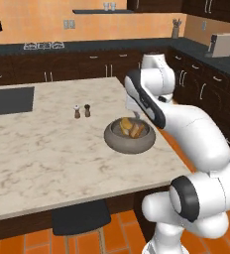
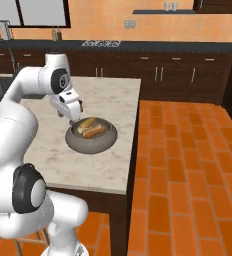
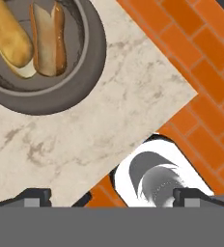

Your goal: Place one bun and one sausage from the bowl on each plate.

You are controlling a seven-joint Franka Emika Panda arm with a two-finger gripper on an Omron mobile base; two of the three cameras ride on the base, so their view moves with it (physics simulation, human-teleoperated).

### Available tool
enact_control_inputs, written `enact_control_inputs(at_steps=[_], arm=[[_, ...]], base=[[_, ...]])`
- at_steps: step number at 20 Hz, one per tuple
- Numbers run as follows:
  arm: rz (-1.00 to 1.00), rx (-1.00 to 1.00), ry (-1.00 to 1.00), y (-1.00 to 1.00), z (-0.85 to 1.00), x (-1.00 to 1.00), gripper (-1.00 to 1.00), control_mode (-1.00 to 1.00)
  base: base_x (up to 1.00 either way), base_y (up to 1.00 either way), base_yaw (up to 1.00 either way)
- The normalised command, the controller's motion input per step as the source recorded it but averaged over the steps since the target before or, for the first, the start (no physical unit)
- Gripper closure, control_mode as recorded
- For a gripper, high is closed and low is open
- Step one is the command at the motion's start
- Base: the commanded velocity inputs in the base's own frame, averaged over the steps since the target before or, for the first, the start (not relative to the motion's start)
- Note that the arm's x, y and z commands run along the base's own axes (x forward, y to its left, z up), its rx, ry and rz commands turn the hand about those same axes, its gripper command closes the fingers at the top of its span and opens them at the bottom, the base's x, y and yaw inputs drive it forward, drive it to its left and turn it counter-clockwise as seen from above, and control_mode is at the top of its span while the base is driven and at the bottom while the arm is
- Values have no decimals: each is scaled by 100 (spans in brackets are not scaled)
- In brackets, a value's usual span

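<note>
Stone bowl (image 1: 130, 140) near counter edge (image 1: 176, 163), end effector (image 2: 74, 119) open

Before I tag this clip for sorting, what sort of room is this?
A home kitchen, rendered. A marble-topped island holds a stone-look bowl of buns, plus salt and pepper shakers. Dark cabinets run along the walls, with a stovetop on the back counter.
</note>
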Motion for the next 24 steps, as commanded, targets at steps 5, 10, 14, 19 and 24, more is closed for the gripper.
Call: enact_control_inputs(at_steps=[5,10,14,19,24], arm=[[6,0,2,-3,-47,99,-100,-100],[9,-1,0,1,-49,80,-100,-100],[8,-2,0,3,-57,63,-100,-100],[7,0,0,13,-47,62,-100,-100],[6,0,0,14,-46,45,-100,-100]], base=[[0,0,0],[0,0,0],[0,0,0],[0,0,0],[0,0,0]])
